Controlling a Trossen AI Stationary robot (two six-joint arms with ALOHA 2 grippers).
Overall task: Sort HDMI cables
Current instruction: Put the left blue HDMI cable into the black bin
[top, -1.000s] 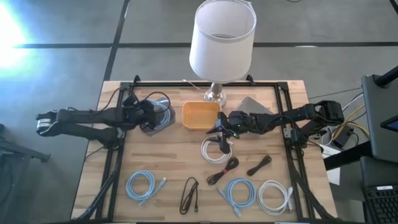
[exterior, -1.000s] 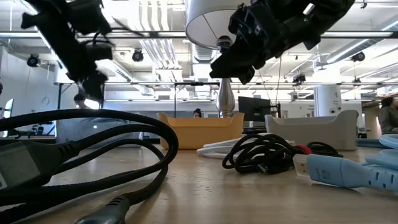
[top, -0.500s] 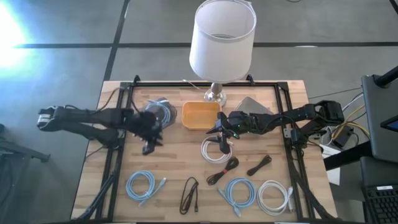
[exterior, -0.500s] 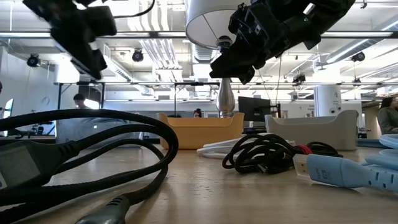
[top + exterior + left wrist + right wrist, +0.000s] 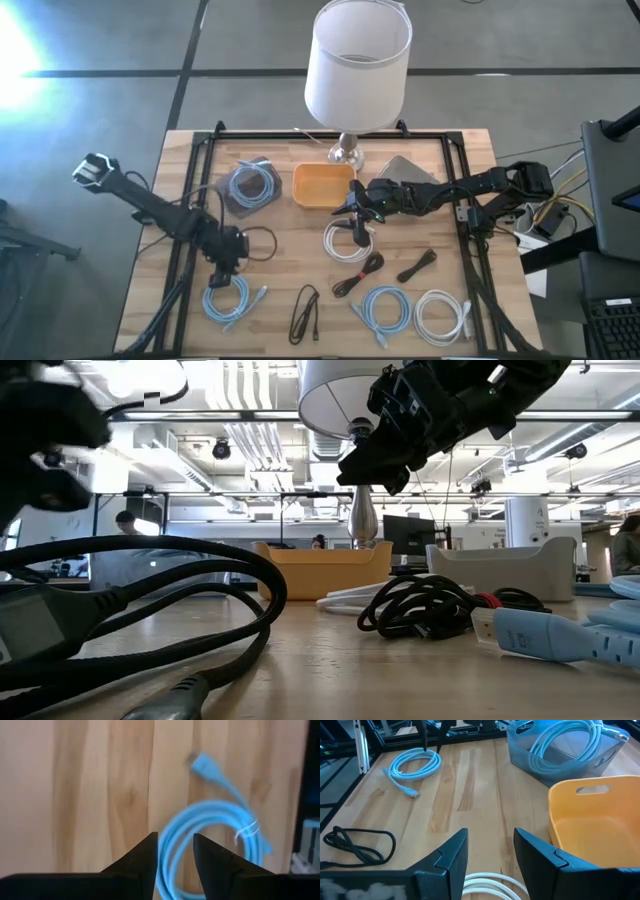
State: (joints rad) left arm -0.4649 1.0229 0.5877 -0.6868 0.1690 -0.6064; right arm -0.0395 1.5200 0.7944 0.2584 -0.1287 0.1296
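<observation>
Left hand (image 5: 175, 857) parted over glossy light-blue coil (image 5: 210, 845), grained wood tabletop (image 5: 90, 795).

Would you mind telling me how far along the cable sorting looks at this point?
Early. One light blue cable already lies in the grey tray. The left gripper, open, hangs above another light blue cable near the table's front; the right gripper, open, hovers over a white cable. The orange tray is empty, and seven cables remain on the table.
</observation>
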